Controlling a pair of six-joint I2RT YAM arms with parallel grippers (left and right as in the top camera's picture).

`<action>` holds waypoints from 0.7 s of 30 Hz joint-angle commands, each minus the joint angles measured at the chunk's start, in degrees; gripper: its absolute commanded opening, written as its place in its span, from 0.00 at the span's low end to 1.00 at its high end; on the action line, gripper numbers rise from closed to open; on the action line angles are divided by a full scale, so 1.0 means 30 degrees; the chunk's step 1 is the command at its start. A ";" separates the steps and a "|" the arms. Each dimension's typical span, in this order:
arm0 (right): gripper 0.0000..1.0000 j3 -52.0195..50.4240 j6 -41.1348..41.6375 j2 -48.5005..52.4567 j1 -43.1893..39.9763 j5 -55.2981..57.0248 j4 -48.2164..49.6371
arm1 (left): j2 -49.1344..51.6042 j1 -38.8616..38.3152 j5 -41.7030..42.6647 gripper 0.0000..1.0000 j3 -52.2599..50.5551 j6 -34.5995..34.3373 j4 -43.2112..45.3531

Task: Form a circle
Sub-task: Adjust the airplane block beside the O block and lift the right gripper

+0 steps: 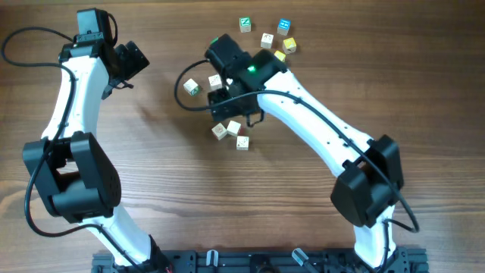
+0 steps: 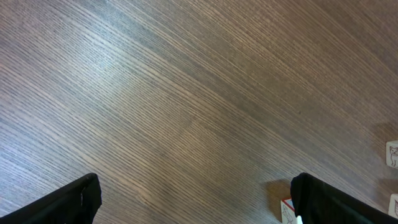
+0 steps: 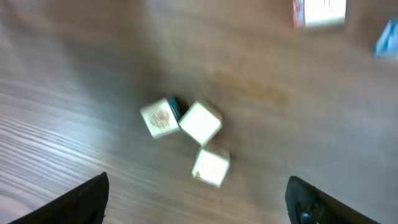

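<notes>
Right arm (image 1: 303,114) hides part of circle (image 1: 233,127); green cube (image 1: 245,24), blue cube (image 1: 284,26) nearby.

I am reading no legible text: the small cream-faced wooden cubes (image 1: 220,131) are showing printed marks, but these are appearing too small and blurred to identify.

You look down on a wooden table (image 3: 74,74); the picture is blurred. Three pale cubes lie near the middle. The left cube (image 3: 160,118) shows a dark teal side and touches the middle cube (image 3: 200,122). The lower cube (image 3: 211,167) sits just below the middle one. A red-edged cube (image 3: 320,11) is cut by the top edge, a blue object (image 3: 387,38) by the right. The right gripper (image 3: 198,186) has its black fingers (image 3: 81,202) spread wide at the bottom corners, clear of the cubes.
</notes>
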 commanded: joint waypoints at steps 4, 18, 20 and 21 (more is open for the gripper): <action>0.79 -0.3781 0.4065 0.0168 0.0590 -0.0066 0.0095 | -0.0015 0.0022 0.0022 1.00 0.0000 -0.0168 0.0058; 0.55 -0.8138 0.3927 0.0168 0.0597 -0.1428 0.5362 | -0.0015 0.0022 0.0022 1.00 0.0000 -0.0168 0.0058; 0.50 -0.8138 0.3934 0.0168 0.0605 -0.1173 0.5493 | -0.0015 0.0022 0.0022 1.00 0.0000 -0.0168 0.0058; 0.46 -0.8138 0.3927 0.0168 0.0605 -0.1173 0.5574 | -0.0015 0.0022 0.0022 1.00 0.0000 -0.0168 0.0058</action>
